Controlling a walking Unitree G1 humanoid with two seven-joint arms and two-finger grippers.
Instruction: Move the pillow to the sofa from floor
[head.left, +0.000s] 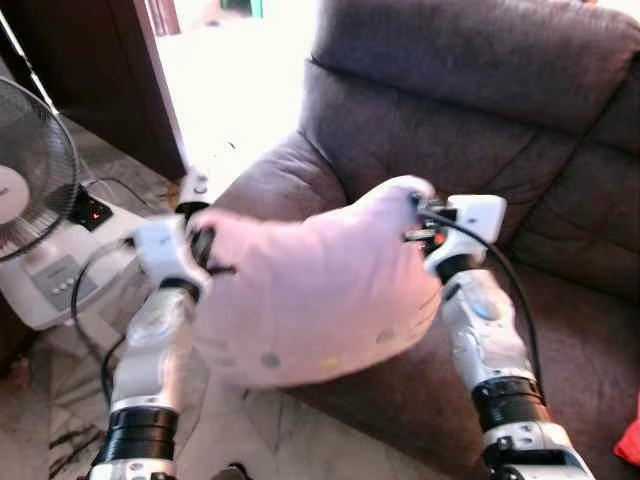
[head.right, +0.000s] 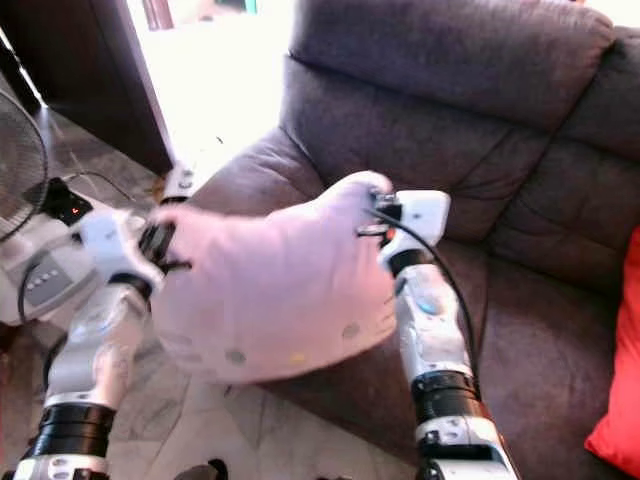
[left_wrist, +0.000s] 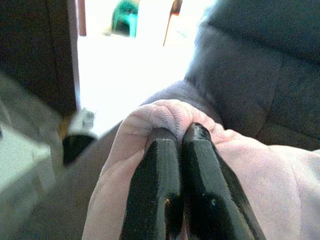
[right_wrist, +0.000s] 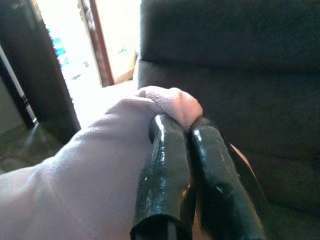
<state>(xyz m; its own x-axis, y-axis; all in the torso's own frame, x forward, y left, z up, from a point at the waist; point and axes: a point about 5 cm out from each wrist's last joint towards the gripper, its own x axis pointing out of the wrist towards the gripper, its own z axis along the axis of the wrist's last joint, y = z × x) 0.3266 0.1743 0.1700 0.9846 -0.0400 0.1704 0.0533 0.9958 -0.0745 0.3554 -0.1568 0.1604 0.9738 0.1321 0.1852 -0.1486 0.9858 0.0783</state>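
Held up off the floor between two arms: a pale pink pillow (head.left: 310, 300), lifted level with the front edge of a dark grey-brown sofa (head.left: 480, 130) and hanging over its left armrest and seat corner. Clamped on the pillow's left corner by the left gripper (left_wrist: 181, 137), black fingers (left_wrist: 152, 180) pressed together with a fold of pink fabric bulging up around the tips. Pinched likewise at the opposite top corner by the right gripper (right_wrist: 182, 127), fingers (right_wrist: 165, 170) closed tight on a puckered ridge of cloth. Dotted along the pillow's lower face with a few small round marks, grey and yellow, too blurred to read as any print or label.

Framed behind by the sofa's backrest and seat cushion, open and uncovered directly beyond the pillow. Bordered far right by a red cushion (head.right: 620, 390) at the seat's edge, well apart from the pillow. Crowded on the left by a standing fan (head.left: 35, 170) with its white base (head.left: 55, 275), cables trailing across the marbled floor (head.left: 260, 430) near the left arm. Backed by a dark wooden door frame (head.left: 150, 80) and a bright, overexposed doorway beyond the armrest. Marked on the base beside the fan by a small red light; no legible writing anywhere.
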